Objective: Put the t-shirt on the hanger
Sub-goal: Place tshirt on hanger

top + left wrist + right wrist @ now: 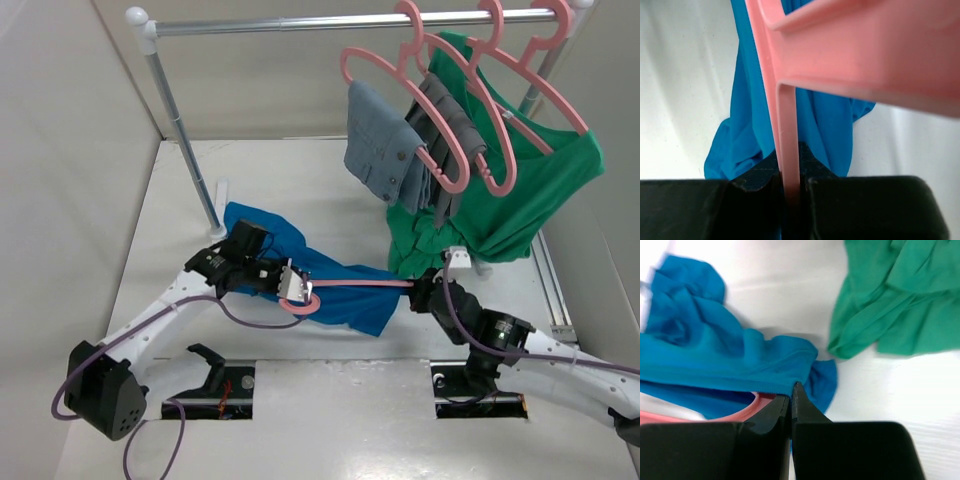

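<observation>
- Left hand (291, 285) clamped on the slim pink plastic hanger (360, 284); right hand (421, 292) pinched closed beside the crumpled bright blue t-shirt (268, 232).
- I'd say it's barely threaded, so most of the dressing is left.

Robot lab test cell: plain white partition walls (60, 150) box a white bench (330, 420) with a silver metal clothes rail (340, 22).

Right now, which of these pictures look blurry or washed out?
Top view: sharp, evenly lit. Left wrist view: the hanger in the left claw is too close, soft-edged. Right wrist view: the t-shirt is smeared, the table glares white.
</observation>
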Robot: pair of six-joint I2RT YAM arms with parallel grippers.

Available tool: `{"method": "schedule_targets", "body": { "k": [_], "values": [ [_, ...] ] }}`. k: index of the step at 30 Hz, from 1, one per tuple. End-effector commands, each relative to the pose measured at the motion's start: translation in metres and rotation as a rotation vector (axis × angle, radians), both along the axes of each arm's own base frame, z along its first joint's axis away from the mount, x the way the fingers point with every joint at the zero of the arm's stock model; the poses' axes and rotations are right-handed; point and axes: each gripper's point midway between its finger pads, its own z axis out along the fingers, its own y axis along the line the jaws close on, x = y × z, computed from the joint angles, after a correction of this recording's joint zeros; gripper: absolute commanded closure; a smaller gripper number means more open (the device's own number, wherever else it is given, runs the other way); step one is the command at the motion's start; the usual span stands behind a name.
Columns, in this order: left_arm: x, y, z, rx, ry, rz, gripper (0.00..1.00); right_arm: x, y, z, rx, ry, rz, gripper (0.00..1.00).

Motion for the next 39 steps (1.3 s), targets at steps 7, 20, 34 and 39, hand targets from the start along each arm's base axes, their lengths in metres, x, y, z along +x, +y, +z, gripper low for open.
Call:
{"method": "schedule_targets", "body": {
  "k": [7,20,34,39],
  "values": [
    [0.038,0.100,-0.045,0.463,-0.019,0.423,1.00,0.020,-0.022,0.052,-0.453,-0.123,0.084,1.00],
    [0.052,0.069,-0.030,0.417,0.042,0.456,1.00,0.020,0.029,0.065,-0.599,-0.116,0.390,1.00],
    [0.060,0.085,-0.048,0.535,0.108,0.510,1.00,0.006,0.055,0.078,-0.598,-0.170,0.608,1.00],
    [0.047,0.039,-0.008,0.346,0.199,0.385,1.00,0.010,0.106,0.102,-0.435,-0.343,0.710,1.00]
  ]
}}
